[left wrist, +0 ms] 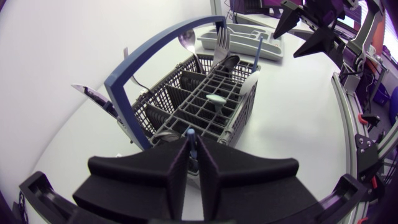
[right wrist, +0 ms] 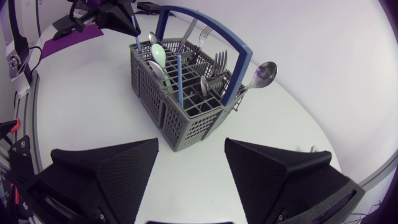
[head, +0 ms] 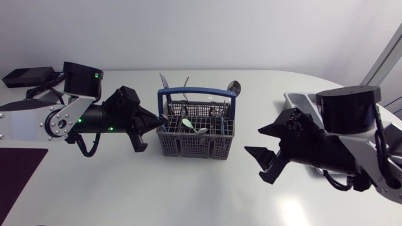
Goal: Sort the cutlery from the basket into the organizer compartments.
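L: left gripper [left wrist: 193, 150] narrow, pinching upright blue-handled utensil [left wrist: 189, 132] at left end of basket [head: 195, 149] | axis: vertical | R: right gripper [head: 254, 141] wide, empty, well apart, nearer organizer [left wrist: 249, 40]

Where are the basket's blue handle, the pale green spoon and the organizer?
basket handle [head: 196, 91]: head view, top bar.
pale green spoon [right wrist: 159, 55]: right wrist view, its bowl.
organizer [left wrist: 270, 48]: left wrist view, outer wall.

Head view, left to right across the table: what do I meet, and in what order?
In order: left gripper, shut on a blue-handled utensil at the basket's left end → basket, grey with a blue carry handle, cutlery standing in it → right gripper, open, clear of the basket.
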You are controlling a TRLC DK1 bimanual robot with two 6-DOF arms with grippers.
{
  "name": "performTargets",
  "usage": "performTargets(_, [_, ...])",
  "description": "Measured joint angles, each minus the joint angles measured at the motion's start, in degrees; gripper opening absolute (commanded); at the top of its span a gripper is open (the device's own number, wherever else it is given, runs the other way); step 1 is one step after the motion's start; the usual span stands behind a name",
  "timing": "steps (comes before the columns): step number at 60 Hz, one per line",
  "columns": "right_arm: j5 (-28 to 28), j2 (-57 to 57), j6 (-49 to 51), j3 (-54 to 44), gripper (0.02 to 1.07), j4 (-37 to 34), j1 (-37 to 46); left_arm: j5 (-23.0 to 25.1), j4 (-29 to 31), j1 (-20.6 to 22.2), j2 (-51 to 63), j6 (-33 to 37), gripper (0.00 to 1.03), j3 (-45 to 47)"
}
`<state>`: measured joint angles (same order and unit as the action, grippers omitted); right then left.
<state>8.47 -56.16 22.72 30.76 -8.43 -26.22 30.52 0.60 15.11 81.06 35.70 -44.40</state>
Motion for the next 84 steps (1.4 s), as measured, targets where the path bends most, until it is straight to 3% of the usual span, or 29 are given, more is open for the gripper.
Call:
performTargets(11, [-0.6, 0.2, 0.0, 0.0, 0.79, 0.0, -0.8, 0.1, 4.9, -0.8, -1.0, -0.1, 0.09, -2.6])
performTargets(28, [-1.5, 0.7, -0.2, 0.0, 0.79, -1.2, -2.9, 0.2, 18.2, -0.6, -6.9, -0.7, 0.09, -11.5])
performTargets(50, [-2.3, 2.5, -1.1, 2.5, 0.79, -3.9, -5.2, -3.5, 31.7, 1.6, -13.2, -0.7, 0.09, -22.1])
performTargets(63, [-1.0, 5.2, -2.3, 4.7, 0.79, -5.8, -5.6, -3.5, 34.1, 4.7, -16.0, -4.0, 0.09, -24.8])
performTargets(84, [12.1, 3.1, -7.0, 11.6, 0.79, -9.7, -5.6, 5.5, 33.5, 11.4, -11.6, -14.2, 0.09, -24.7])
